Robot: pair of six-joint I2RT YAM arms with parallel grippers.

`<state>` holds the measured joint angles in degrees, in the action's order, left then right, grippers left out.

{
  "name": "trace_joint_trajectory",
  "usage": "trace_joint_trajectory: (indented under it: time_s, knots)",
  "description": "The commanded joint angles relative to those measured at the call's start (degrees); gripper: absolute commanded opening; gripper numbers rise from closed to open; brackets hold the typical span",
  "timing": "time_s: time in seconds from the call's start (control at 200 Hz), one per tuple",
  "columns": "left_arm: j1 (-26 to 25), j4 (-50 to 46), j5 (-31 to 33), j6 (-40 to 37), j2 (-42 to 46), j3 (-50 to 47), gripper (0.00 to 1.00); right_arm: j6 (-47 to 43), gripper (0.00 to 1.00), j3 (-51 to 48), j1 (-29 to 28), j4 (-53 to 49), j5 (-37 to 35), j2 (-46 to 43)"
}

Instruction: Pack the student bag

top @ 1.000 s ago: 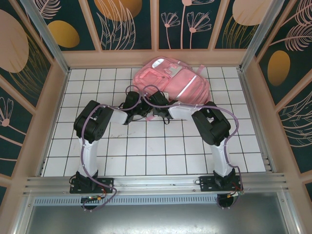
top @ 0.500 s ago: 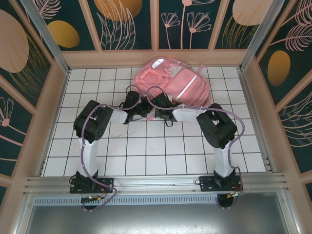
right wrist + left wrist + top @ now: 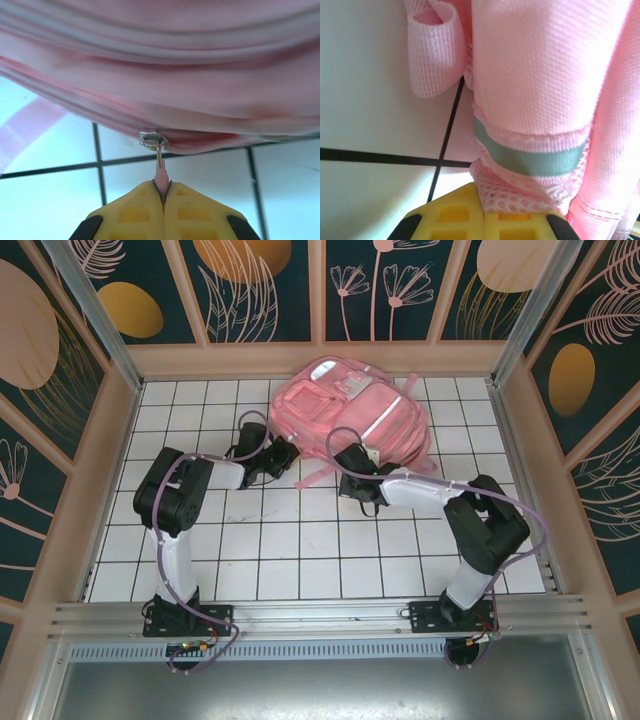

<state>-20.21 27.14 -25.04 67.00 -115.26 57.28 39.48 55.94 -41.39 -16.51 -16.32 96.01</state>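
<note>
Well, the left gripper (image 3: 483, 207) has its yellow jaws pressed together on a fold of pink mesh edge (image 3: 515, 197) at the side of the student bag (image 3: 355, 415). Just above the pinch, a grey-green reflective stripe (image 3: 535, 157) crosses the pink weave. A small strap loop (image 3: 432, 55) hangs beside it, over the tile seam.

The right gripper (image 3: 162, 192) is closed as well, clamped on a thin pink zipper pull (image 3: 160, 172). The pull runs up to a metal slider (image 3: 153, 140) on the bag's lower seam.

From above, the bag lies flat on the far middle of the white tiled table (image 3: 300, 540), its top end close to the back wall (image 3: 320, 358). A white patch (image 3: 352, 386) sits near that end — whatever is printed on it is too small to read. Loose pink straps (image 3: 318, 475) trail from the near edge onto the tiles between the two grippers.

Both arms reach inward to that near edge, the left from the bag's left corner and the right from the middle. White tiles stretch between the bag and the metal rail (image 3: 320, 615) where the bases are bolted — and to either side as far as the pale frame of the enclosure.
</note>
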Motion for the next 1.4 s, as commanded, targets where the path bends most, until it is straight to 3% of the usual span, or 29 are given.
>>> trace_joint_trajectory:
  time_s: [0.0, 0.325, 0.46, 0.52, 0.7, 0.946, 1.296, 1.341, 1.391]
  knots:
    - [4.73, -6.51, 5.54, -3.85, 2.19, -1.27, 0.00, 1.08, 0.00, -3.02, 1.31, -6.92, -4.50, -4.69]
    - [8.18, -12.49, 3.65, -9.35, 3.61, 1.60, 0.00, -1.20, 0.00, -7.67, 4.08, -5.73, -2.75, -11.07]
    - [7.39, -12.57, 0.83, -8.13, 7.07, -0.22, 0.36, -1.21, 0.00, -7.57, 2.61, -2.95, -0.97, -10.90]
    - [6.19, -14.02, 0.71, -7.91, 9.31, -1.13, 0.41, -0.83, 0.00, -7.05, 2.00, -2.83, -0.92, -10.01]
    - [-1.45, -14.76, 0.21, -4.93, 13.52, -4.03, 0.43, -0.31, 0.00, -6.26, 0.47, -1.98, -0.92, -8.09]
    - [-11.44, -8.44, 0.19, 3.25, 11.60, -3.36, 0.47, -0.28, 0.00, -6.13, 0.17, -0.89, -0.56, -7.89]
    - [-17.07, -6.29, 1.90, 5.12, 3.81, 3.78, 0.57, 0.55, 0.00, -6.74, -0.62, -0.35, -0.47, -7.92]
    - [-17.15, -6.38, 2.28, 5.20, 2.74, 4.76, 0.54, 0.64, 0.00, -6.72, -0.79, -0.28, -0.45, -7.86]
    - [-17.22, -6.31, 3.04, 5.14, 1.83, 5.58, 0.41, 0.77, 0.00, -6.69, -0.89, -0.57, -0.56, -7.82]
